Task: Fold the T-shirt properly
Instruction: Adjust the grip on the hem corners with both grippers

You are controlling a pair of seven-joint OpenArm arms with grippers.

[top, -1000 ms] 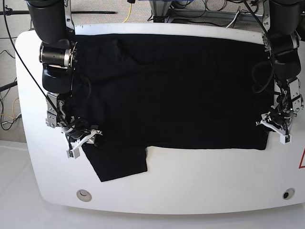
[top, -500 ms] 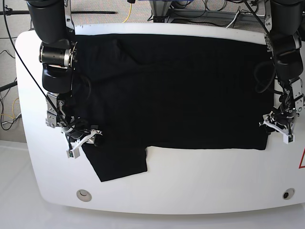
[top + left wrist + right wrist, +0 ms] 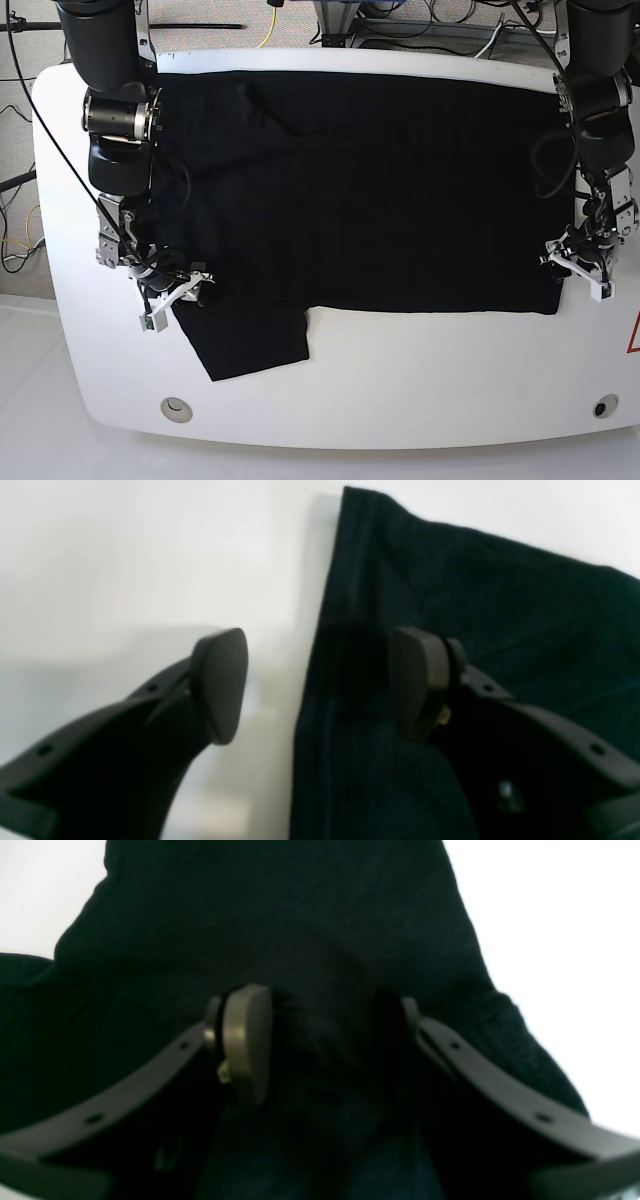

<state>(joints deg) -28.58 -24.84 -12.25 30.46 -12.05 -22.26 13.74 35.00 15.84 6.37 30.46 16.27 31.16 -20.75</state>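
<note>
The black T-shirt (image 3: 360,190) lies spread plain side up over the white table (image 3: 420,390), with one sleeve (image 3: 250,345) sticking out toward the front. At the shirt's front right corner my left gripper (image 3: 576,273) is open. In the left wrist view the left gripper (image 3: 320,685) straddles the T-shirt's (image 3: 450,580) edge, one finger over bare table and one over cloth. My right gripper (image 3: 175,297) sits low at the sleeve's left side. In the right wrist view the right gripper (image 3: 320,1040) has its jaws apart, with the T-shirt's (image 3: 275,915) cloth bulging between them.
Two round holes (image 3: 177,407) (image 3: 603,407) sit near the table's front edge. A red triangle mark (image 3: 634,335) shows at the right edge. Cables (image 3: 270,25) run on the floor behind the table. White surface shows in front of the shirt.
My left gripper has opened wider and no longer pinches the shirt's right edge, which now lies flat. The right arm and the shirt have not moved.
</note>
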